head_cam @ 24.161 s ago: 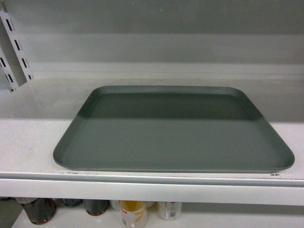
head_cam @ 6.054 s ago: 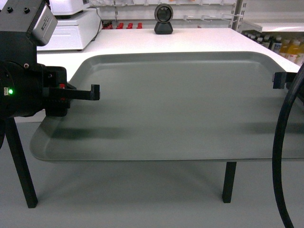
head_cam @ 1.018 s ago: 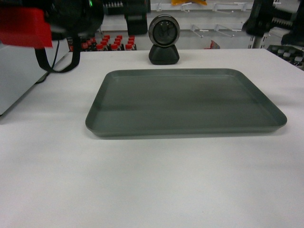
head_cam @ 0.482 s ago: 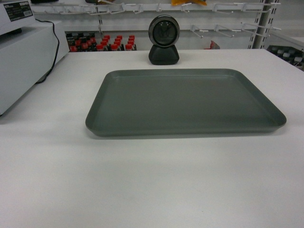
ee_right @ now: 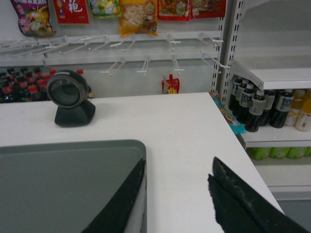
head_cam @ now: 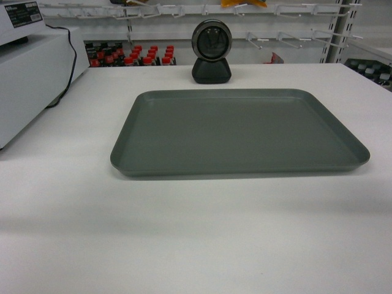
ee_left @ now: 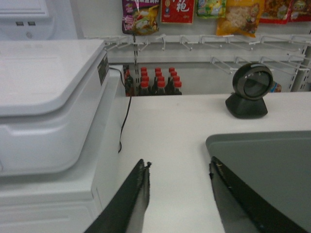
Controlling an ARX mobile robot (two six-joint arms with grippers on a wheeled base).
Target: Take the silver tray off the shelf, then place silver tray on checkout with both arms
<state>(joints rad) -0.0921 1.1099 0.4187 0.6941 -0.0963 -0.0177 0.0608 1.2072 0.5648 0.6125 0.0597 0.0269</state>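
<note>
One tray, flat on the checkout, released; both arms, in the head view earlier, now gone from it: placement apparently complete. Left gripper and right gripper: spread, empty. One scanner; red-capped bottles, count unclear

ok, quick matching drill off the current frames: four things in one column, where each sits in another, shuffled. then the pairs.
Things:
1. silver tray
2. black scanner
3. white register
4. dark bottles on a shelf

Places:
A. off the checkout's right end
B. at the checkout's left edge
C. flat on the checkout, centre
D. behind the tray, at the far edge

Pairs: 1-C, 2-D, 3-B, 4-A
</note>
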